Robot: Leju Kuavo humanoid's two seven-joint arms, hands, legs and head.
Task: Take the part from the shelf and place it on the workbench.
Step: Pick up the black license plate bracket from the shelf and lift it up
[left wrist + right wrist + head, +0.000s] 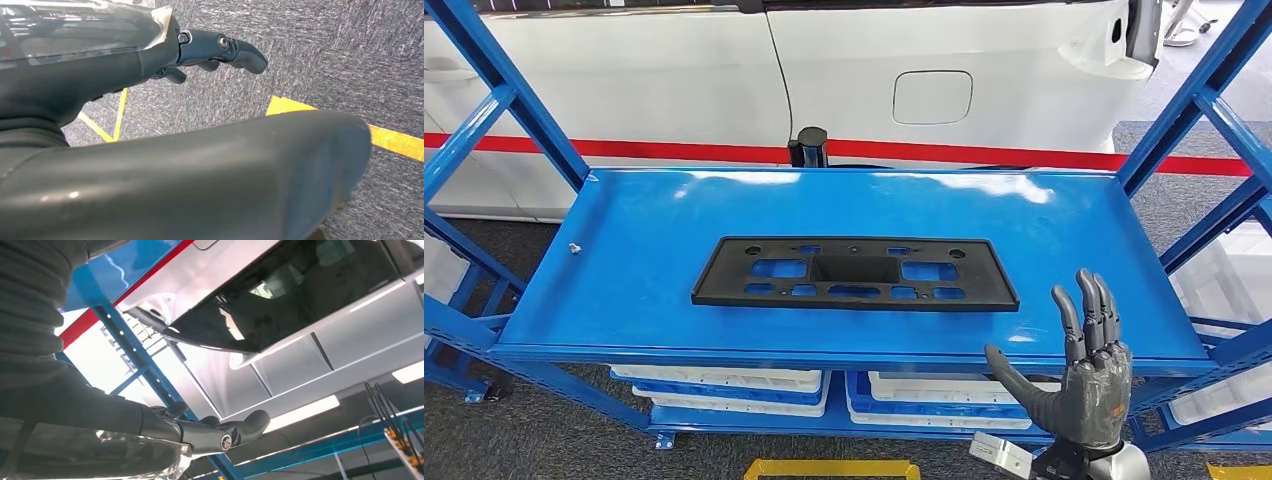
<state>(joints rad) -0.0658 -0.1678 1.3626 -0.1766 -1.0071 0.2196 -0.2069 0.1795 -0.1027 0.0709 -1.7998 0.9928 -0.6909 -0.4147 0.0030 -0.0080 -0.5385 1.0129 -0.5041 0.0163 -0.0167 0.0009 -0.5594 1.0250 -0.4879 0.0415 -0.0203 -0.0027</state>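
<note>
While the black part [854,273] is lying untouched on the blue shelf [634,240], I am raising my right hand [1086,385], fingers spread and empty, for the reach; my left hand [220,52] is hanging, grip unclear.

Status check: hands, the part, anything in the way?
Right hand raised, open, in front of the shelf. Left hand hanging over the floor, holding nothing. Black part flat on the shelf, untouched. Nothing between hand and part.

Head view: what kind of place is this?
Probably a car factory or workshop: a blue metal shelf holds a black plastic part, with a white car behind.
</note>
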